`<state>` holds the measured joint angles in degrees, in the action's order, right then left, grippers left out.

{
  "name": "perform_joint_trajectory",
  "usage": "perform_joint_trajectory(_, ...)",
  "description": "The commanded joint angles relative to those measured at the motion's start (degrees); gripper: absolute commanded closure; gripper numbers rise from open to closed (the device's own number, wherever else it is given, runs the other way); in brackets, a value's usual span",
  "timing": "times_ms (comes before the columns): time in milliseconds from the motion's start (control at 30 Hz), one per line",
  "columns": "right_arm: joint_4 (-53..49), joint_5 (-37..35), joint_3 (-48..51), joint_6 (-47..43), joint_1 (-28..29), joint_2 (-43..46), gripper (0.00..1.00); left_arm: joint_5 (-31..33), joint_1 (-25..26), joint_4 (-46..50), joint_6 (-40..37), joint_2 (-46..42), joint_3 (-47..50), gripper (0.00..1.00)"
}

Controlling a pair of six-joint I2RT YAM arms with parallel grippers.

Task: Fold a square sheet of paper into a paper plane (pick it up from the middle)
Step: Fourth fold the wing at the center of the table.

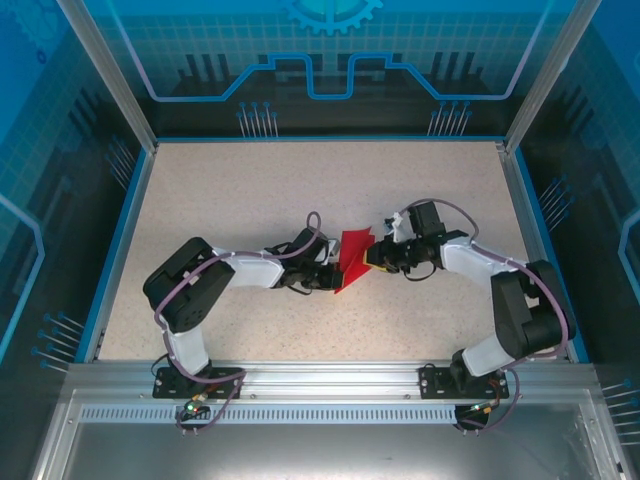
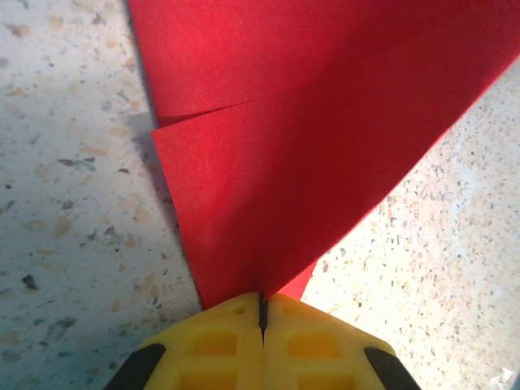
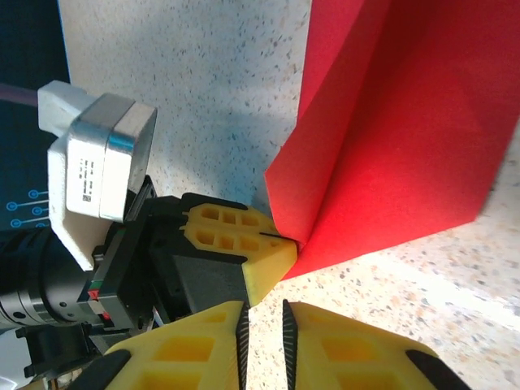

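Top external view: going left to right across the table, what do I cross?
In order: left arm → left gripper → red paper → right gripper → right arm.

The left gripper (image 2: pixel 262 304) is seen at the bottom edge, its two yellow fingers (image 2: pixel 215 341) pressed flat together so that only a thin dark seam is left between them. A corner of the red sheet of paper (image 2: pixel 317 171) is pinched in that seam, and from there the sheet is spread upward in a widening fan. Two overlapping layers are shown, divided by a slanted edge. The speckled table (image 2: pixel 69 211) is exposed on either side, shadowed along the paper's left edge
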<state>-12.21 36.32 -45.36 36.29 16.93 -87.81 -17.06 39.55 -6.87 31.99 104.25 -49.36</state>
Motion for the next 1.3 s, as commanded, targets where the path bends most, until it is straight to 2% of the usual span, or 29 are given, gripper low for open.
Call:
perform_joint_trajectory(0, 3.6, 1.0, -1.9, 2.1, 1.3, -3.1, 0.83, -6.0, -1.2, -3.3, 2.9, 0.5, 2.3, 1.00)
perform_joint_trajectory(267, 9.6, 3.7, -4.6, 5.5, 3.5, -9.9, 0.86, -9.3, -2.9, -4.7, 4.9, 2.2, 3.2, 1.00)
perform_joint_trajectory(700, 11.6, 3.0, -8.7, 6.5, 3.9, -18.1, 0.87, -11.9, -5.5, -7.3, 7.4, 3.0, 4.9, 1.00)
perform_joint_trajectory(867, 13.9, 4.3, -8.5, 6.6, 3.5, -18.5, 0.86, -14.0, -6.8, -9.0, 10.4, 4.9, 5.3, 1.00)
perform_joint_trajectory(1033, 12.7, 3.7, -7.0, 5.5, 2.2, -13.8, 0.84, -16.4, -8.5, -15.0, 14.8, 6.3, 7.6, 1.00)
perform_joint_trajectory(1267, 10.9, 4.4, -6.2, 4.2, 2.3, -12.5, 0.83, -17.8, -9.1, -15.5, 15.6, 7.2, 7.3, 1.00)
